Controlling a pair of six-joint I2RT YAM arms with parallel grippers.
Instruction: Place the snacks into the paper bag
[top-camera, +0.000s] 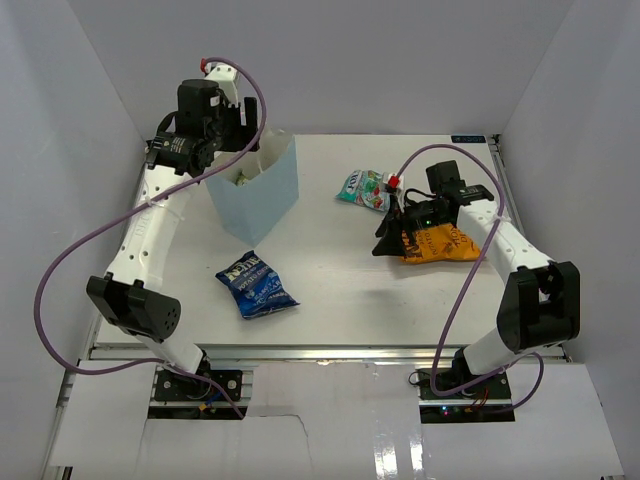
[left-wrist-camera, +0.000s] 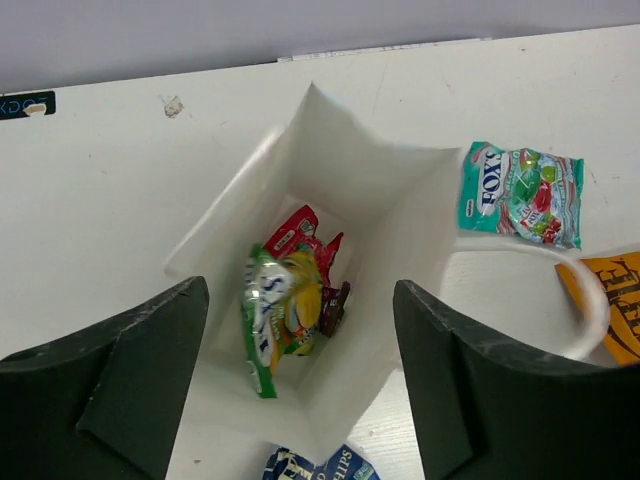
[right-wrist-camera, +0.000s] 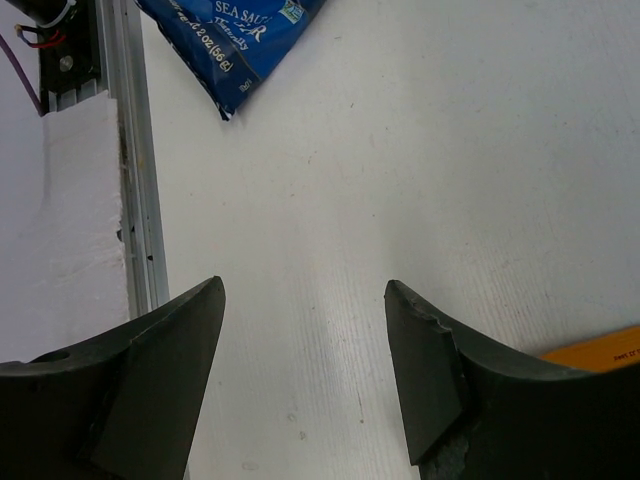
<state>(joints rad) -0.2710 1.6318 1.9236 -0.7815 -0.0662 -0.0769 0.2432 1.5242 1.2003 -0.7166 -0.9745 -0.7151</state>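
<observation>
Candy bag (left-wrist-camera: 275, 325) is lying inside the paper bag (left-wrist-camera: 385, 200) as we are hovering our left gripper (left-wrist-camera: 300, 288) spread above it, our right gripper (right-wrist-camera: 304, 290) gaping beside the orange bag (top-camera: 445, 245).

A white worktop (top-camera: 340, 290) stands between plain white walls (top-camera: 400, 60). An aluminium rail (top-camera: 320, 352) runs along its near edge, and a small dark label (top-camera: 467, 139) sits at its far edge.

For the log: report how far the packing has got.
Done: green-yellow candy bag and small dark brown bar lie inside the pale blue paper bag. In hand: nothing; left gripper open above it, right gripper open by the large orange crisp bag. Left: that, the blue crisp bag, the small teal bag.
</observation>
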